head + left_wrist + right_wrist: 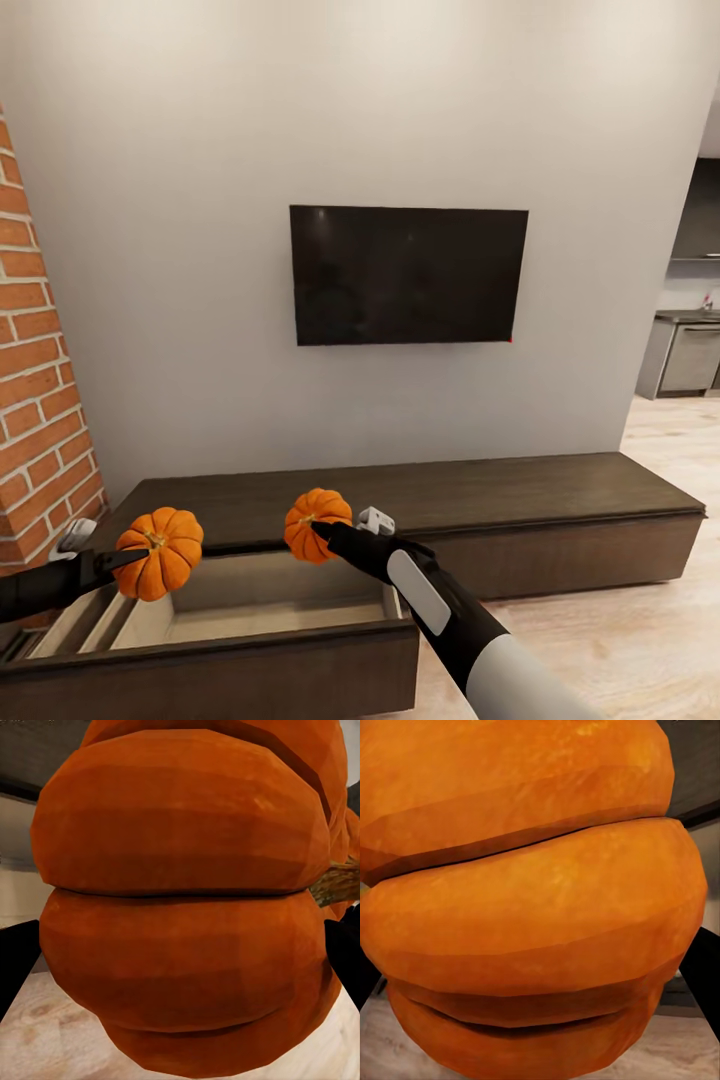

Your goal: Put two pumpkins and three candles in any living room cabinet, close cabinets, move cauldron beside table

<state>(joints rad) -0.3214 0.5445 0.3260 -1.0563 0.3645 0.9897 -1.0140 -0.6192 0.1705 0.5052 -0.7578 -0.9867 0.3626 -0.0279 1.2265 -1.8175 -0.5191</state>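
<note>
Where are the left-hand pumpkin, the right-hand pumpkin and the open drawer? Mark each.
left-hand pumpkin [160,568], head view, on its ribbed side.
right-hand pumpkin [312,522], head view, on its orange body.
open drawer [270,612], head view, on its pale inner floor.

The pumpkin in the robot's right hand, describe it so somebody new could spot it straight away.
Find the black TV on the grey wall, then drop to the long dark cabinet and its pulled-out drawer. The right-hand pumpkin is held over the drawer's back edge, nearer the middle than the left-hand pumpkin by the brick wall.
</note>
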